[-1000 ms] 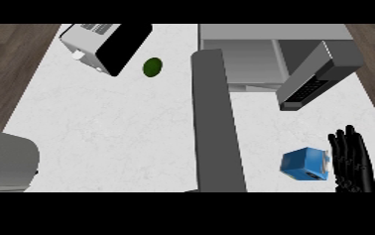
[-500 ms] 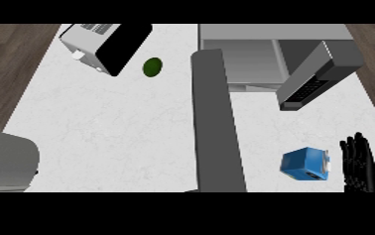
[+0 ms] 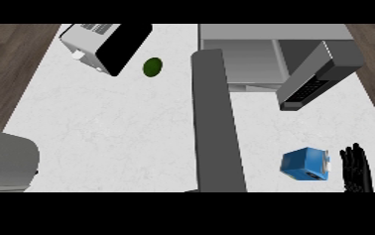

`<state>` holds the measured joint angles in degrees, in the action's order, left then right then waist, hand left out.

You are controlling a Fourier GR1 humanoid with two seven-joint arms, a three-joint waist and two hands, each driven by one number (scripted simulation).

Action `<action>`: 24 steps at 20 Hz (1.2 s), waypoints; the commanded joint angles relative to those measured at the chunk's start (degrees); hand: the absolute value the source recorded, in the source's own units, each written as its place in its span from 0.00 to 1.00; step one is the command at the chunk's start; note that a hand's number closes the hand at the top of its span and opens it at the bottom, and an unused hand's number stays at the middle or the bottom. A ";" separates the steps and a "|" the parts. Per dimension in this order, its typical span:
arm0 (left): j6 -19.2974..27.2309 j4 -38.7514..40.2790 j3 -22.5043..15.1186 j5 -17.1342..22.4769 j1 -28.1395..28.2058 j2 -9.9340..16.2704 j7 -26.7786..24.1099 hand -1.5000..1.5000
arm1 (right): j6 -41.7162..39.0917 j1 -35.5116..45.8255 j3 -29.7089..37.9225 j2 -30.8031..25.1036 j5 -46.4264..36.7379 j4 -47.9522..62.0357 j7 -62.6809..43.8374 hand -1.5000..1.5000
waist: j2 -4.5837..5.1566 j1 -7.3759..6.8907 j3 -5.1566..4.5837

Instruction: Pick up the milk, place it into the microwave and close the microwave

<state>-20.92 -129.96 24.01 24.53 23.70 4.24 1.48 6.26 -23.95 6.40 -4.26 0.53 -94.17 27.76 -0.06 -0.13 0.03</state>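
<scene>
Blue milk carton (image 3: 304, 163) is sitting on the white counter (image 3: 117, 125), lower right, well apart from the microwave (image 3: 282, 63), whose door (image 3: 316, 76) is hanging open. Right robot hand (image 3: 357, 168) is showing at the right edge just beside the carton, fingers straight and pointing up, probably not touching it. A green fruit (image 3: 152, 67) is lying near the toaster (image 3: 104, 45), upper left.

Only the right hand (image 3: 356, 168) shows — matte black, with slender segmented fingers (image 3: 350, 160) — at the view's lower right edge.
</scene>
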 commanded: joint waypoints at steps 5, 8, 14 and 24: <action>-2.79 -2.40 2.23 3.35 2.10 -1.19 2.14 0.00 | -5.33 5.76 6.11 -3.52 2.19 17.73 11.78 0.00 | 0.00 -0.19 0.00; -3.14 -3.43 -0.41 -0.29 2.64 -4.14 0.51 0.00 | -2.42 8.60 4.86 -1.53 -0.90 21.82 12.99 0.00 | 0.01 -0.21 -0.01; -3.19 -1.98 6.34 5.69 -1.76 1.19 5.65 0.00 | -0.40 15.28 7.32 -2.05 -1.66 33.12 17.50 0.00 | 0.05 -0.20 0.01; -2.47 -2.19 0.63 -1.74 -0.79 -4.20 2.19 0.00 | -4.77 23.16 8.21 -4.89 -0.61 44.06 23.74 1.00 | 0.05 -0.12 -0.01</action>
<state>-25.03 -131.99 26.91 25.51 24.10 0.75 3.79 3.44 -3.75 14.36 -8.34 -0.81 -53.31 49.67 -0.02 -0.34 0.03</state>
